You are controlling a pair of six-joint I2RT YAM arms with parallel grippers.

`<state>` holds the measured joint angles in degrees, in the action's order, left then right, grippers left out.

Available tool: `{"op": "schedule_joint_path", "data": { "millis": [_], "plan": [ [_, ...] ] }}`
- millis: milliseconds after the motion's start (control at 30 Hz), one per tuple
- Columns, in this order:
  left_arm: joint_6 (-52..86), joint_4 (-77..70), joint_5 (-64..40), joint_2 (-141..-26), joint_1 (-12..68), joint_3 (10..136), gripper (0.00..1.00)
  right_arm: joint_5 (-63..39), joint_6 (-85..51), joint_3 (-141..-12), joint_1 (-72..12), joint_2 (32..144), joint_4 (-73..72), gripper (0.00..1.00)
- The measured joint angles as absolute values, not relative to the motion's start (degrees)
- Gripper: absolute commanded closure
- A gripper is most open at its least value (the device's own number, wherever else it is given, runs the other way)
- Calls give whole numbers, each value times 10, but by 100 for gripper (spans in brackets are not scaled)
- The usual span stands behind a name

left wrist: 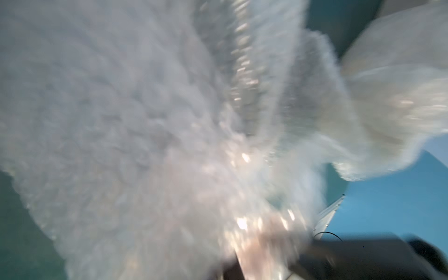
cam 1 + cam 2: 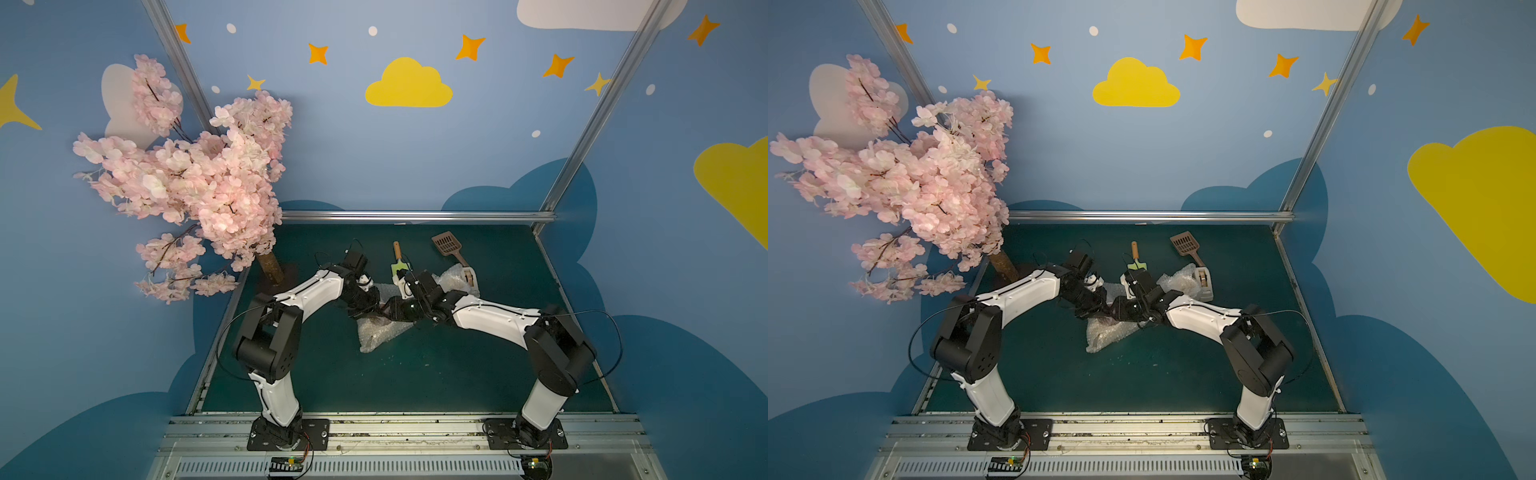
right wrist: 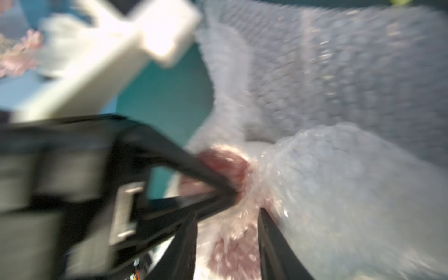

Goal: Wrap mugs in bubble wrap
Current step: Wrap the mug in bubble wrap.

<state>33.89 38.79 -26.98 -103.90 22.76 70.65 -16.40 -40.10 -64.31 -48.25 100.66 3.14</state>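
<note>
Plastic, air-celled, hence judged very light, soft and springy: bubble wrap [image 2: 376, 334] likely to spring open on release and to slide under smooth pads. Best taken at a gathered fold or free edge, pinched through several layers, not across the bulge. Mug [image 3: 225, 164] inside judged far heavier, rigid, glazed, breakable; not to be dragged by the film alone, not to be knocked against the table [image 2: 457, 374].

Location: middle of table, between the two arms, nearer than a green-bladed spatula [image 2: 397, 266]. Seen in both top views as a crumpled bundle with a loose tail trailing to the near left; tail judged the easiest free edge for a fresh pinch. Second sheet [image 2: 451, 280] bunched toward the far right, just beside a tape dispenser [image 2: 469, 277]; contents not discernible. Second mug not located.

Appearance: translucent whitish, small bubbles in rows, glinting under the lights. Reddish patch showing through at the gathered neck in the right wrist view, taken to be the red-lined mug. Handle and rim not visible. Heavy blur in both wrist views.

Left claw [image 3: 230, 191]: tips closed together on the gathered neck of the wrap. Right claw [image 3: 227, 218]: jaws apart, wrap lying between them, contact not discernible.
</note>
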Motion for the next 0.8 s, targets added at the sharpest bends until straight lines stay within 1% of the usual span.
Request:
{"op": "schedule_joint_path", "data": {
  "millis": [167, 267, 367, 500, 600, 800],
  "plan": [
    [326, 396, -264, -1035, 228, 701, 92, -191, -384, -640, -485, 1005, 17, 57],
    [324, 393, -264, -1030, 227, 696, 87, -198, -379, -639, -485, 1005, 15, 56],
    [324, 388, -264, -1022, 224, 688, 87, -207, -375, -630, -484, 1005, -6, 55],
    [323, 396, -259, -1021, 225, 691, 88, -225, -372, -614, -480, 1004, -38, 53],
    [318, 427, -238, -1033, 229, 714, 89, -237, -370, -607, -479, 1004, -55, 51],
    [306, 475, -206, -1066, 239, 757, 94, -263, -359, -584, -477, 988, -86, 50]
  ]
}}
